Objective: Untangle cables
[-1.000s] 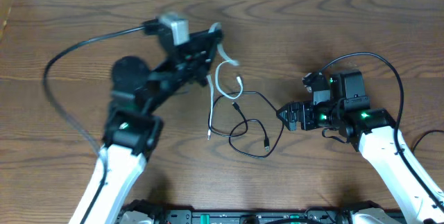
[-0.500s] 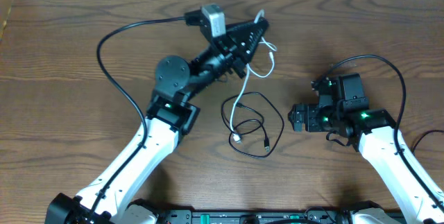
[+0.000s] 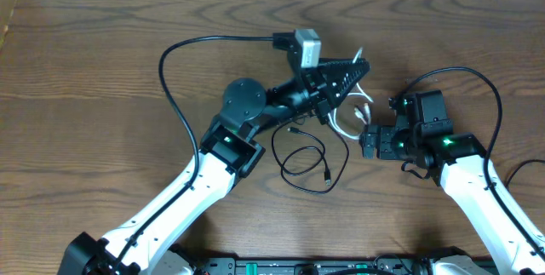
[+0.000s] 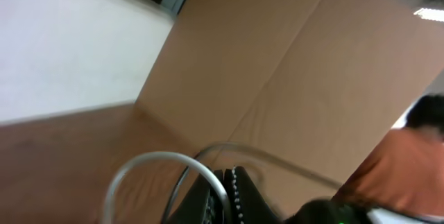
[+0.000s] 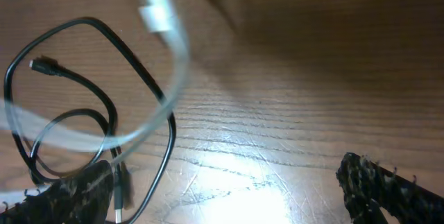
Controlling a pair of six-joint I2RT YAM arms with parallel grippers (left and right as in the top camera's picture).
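My left gripper (image 3: 356, 64) is raised above the table's middle and shut on a white cable (image 3: 362, 105), which dangles from it in loops. In the left wrist view the fingers (image 4: 239, 193) pinch that white cable (image 4: 149, 159) and it curves away to the left. A thin black cable (image 3: 327, 169) lies coiled on the wood below the left arm. My right gripper (image 3: 364, 141) stands open just right of the coil, low over the table. The right wrist view shows its gripper (image 5: 229, 196) empty, the black cable (image 5: 139, 78) at its left finger, and the white cable (image 5: 170, 64) blurred above.
A thick black robot wire (image 3: 183, 54) arcs from the left wrist camera over the left half of the table. Another loops over the right arm (image 3: 477, 88). A brown cardboard wall (image 4: 277, 57) fills the left wrist view.
The left arm has swung right with the white cable, pulling it off the black coil toward the right gripper. The right gripper has shifted slightly right and stays open.
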